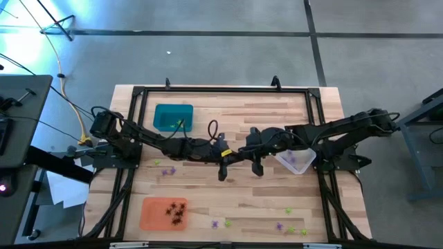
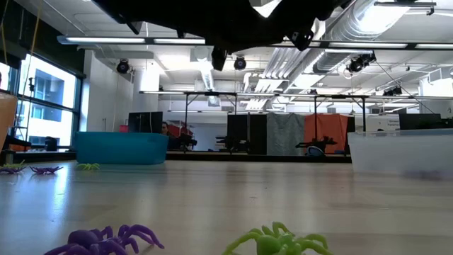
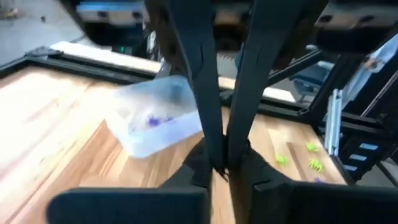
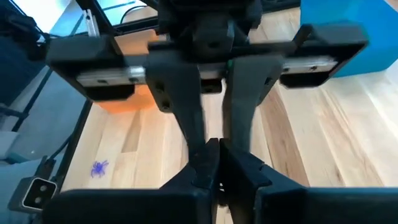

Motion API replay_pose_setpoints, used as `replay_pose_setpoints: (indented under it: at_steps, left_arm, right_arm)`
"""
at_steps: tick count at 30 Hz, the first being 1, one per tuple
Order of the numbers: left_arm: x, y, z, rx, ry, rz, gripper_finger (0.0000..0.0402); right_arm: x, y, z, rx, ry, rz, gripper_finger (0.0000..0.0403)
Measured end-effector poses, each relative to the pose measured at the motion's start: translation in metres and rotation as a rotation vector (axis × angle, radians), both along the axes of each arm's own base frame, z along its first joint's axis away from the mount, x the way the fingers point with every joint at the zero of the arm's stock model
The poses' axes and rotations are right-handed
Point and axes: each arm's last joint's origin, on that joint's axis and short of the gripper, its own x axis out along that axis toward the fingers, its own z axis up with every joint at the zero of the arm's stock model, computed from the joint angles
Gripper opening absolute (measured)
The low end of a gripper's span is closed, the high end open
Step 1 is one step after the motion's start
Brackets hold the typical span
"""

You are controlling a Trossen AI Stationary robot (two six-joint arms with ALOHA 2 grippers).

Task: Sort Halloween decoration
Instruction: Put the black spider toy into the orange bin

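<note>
**Grippers meet tip to tip over mid-table**

Right up front in the low view, a tiny purple plastic spider (image 2: 106,241) and a yellow-green plastic spider (image 2: 276,244) sit side by side on the pale wooden plank table (image 1: 242,197), close to its near edge. A few more purple and yellow-green pieces are scattered along that same edge to the right.

Off to the left at the near edge lies the flat orange rectangular tray (image 1: 149,214), with a cluster of small black plastic spiders (image 1: 176,212) inside it.

Moving to mid-table, the two dark arms reach in from either side. The left gripper (image 1: 223,171) is closed, its tips pressed together, and I see nothing between them. The right gripper (image 1: 257,167) faces it just beside, nose to nose; that one is nearly closed.

To the right of the right gripper stands the clear plastic rectangular tray (image 2: 403,152), with purple pieces (image 3: 158,121) in it. A few loose spiders lie on the wood under the left arm.

Farthest back on the left stands the teal rectangular tray (image 2: 120,149).
</note>
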Motion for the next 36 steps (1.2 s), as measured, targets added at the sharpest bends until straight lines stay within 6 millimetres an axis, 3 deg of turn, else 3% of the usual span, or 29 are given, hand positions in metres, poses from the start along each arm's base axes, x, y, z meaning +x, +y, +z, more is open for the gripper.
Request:
replay_pose_setpoints:
  at_steps: [15, 20, 24, 28, 36]
  left_arm:
    - [-0.001, 0.001, -0.008, -0.025, 0.078, 0.019, 0.0003]
    - [-0.011, -0.003, -0.011, -0.090, 0.220, -0.032, 0.0001]
    - [-0.038, -0.006, -0.005, -0.146, 0.434, -0.004, 0.0001]
    - [-0.074, -0.015, 0.015, -0.299, 0.598, 0.038, 0.0001]
    - [-0.129, -0.071, 0.045, -0.622, 0.665, 0.042, 0.0000]
  right_arm:
    - [0.002, -0.003, 0.004, -0.083, -0.043, -0.062, 0.0070]
    - [0.002, -0.004, 0.004, -0.166, -0.044, -0.076, 0.0072]
    - [0.002, -0.006, 0.003, -0.246, -0.045, -0.075, 0.0072]
    - [0.001, -0.006, 0.002, -0.247, -0.035, -0.077, 0.0072]
    - [0.001, -0.006, 0.002, -0.244, -0.033, -0.077, 0.0071]
